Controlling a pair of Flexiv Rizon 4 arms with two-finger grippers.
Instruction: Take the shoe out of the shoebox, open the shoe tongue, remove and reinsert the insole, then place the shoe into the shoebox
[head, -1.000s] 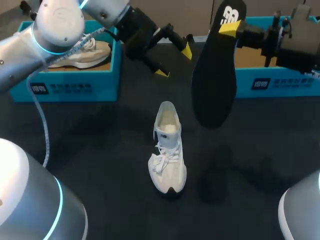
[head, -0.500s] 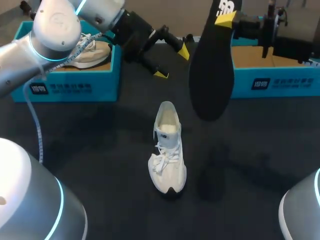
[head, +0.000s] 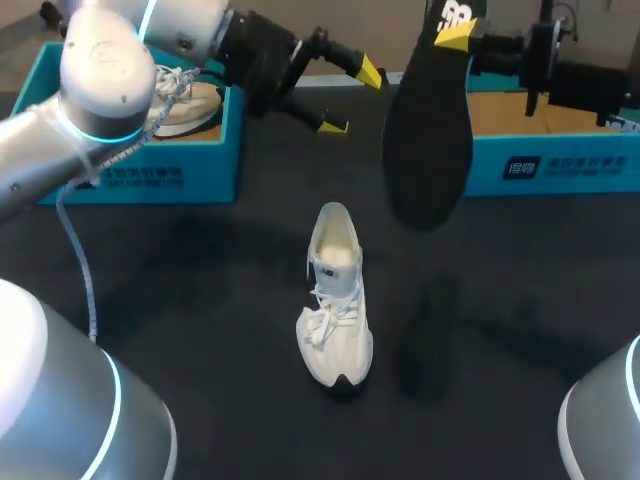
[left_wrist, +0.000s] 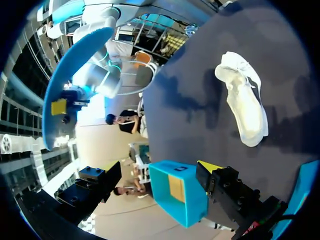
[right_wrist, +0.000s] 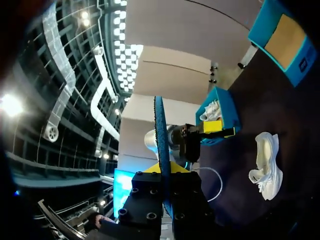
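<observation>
So the right fingers (head: 455, 38) are pinched shut on the heel end of the black insole (head: 425, 140). It hangs toe-down in the air, above the tabletop (head: 520, 300) and a bit to the side of the shoe (head: 335, 290). The shoe stands on its sole mid tabletop, mouth up, well apart from the right shoebox (head: 560, 165). The left fingers (head: 370, 72) are spread wide with nothing in them, up near the left shoebox (head: 140, 180). I'd guess the insole is thin, light and floppy, so feed the toe end in first. The shoe looks light and soft too and could skid or tip, so brace it at the heel collar
</observation>
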